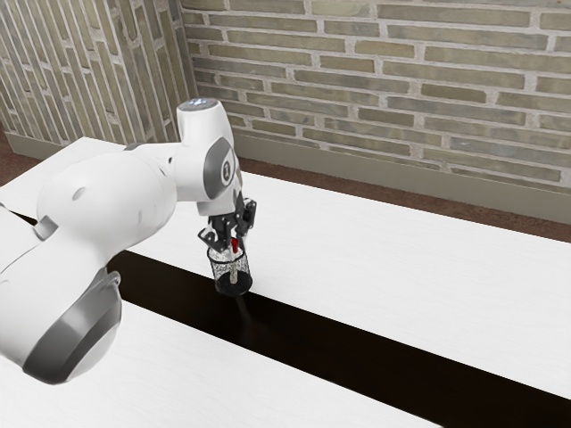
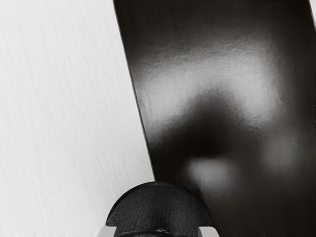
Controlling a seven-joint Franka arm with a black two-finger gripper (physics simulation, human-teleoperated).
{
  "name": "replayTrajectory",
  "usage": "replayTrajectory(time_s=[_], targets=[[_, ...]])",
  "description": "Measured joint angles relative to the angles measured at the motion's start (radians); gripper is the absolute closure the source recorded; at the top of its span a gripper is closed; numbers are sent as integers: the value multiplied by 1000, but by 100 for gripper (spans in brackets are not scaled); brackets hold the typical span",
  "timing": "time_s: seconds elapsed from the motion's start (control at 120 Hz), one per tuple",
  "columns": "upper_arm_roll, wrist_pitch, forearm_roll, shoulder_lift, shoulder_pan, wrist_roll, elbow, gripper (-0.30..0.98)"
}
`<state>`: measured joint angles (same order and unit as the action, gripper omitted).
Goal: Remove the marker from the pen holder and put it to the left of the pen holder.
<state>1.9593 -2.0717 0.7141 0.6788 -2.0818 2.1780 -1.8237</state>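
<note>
The gripper point(image 1: 230, 235) points down over the mouth of the black mesh pen holder point(image 1: 233, 288), which stands upright on the dark strip of the table. Inside the holder is the marker point(image 1: 235, 245), its red end rising past the rim close under the fingers and its pale lower part visible through the mesh. At the wrist view's lower edge, the tips of the gripper point(image 2: 157, 232) stand wide apart, open, with the dark round pen holder point(image 2: 159, 207) seen between and beyond them.
A glossy dark strip point(image 1: 357, 357) runs along the white table point(image 1: 401, 259), with white surface on both of its sides. A brick wall point(image 1: 384, 89) rises behind the table. The arm reaches in from the exterior view's left.
</note>
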Motion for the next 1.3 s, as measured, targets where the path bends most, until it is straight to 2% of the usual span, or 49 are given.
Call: replayTrajectory(time_s=[0.308,0.55,0.908,0.983,1.067,1.183,1.3], targets=[[-2,0,3,0,-3,-1,1,70],[-31,-6,11,-10,4,6,6,76],[-333,89,13,-20,154,17,60,78],[-336,107,13,-6,111,20,107,78],[-311,90,13,64,32,25,140,78],[-198,-69,33,184,-97,32,150,78],[-148,-244,104,274,-197,41,151,77]])
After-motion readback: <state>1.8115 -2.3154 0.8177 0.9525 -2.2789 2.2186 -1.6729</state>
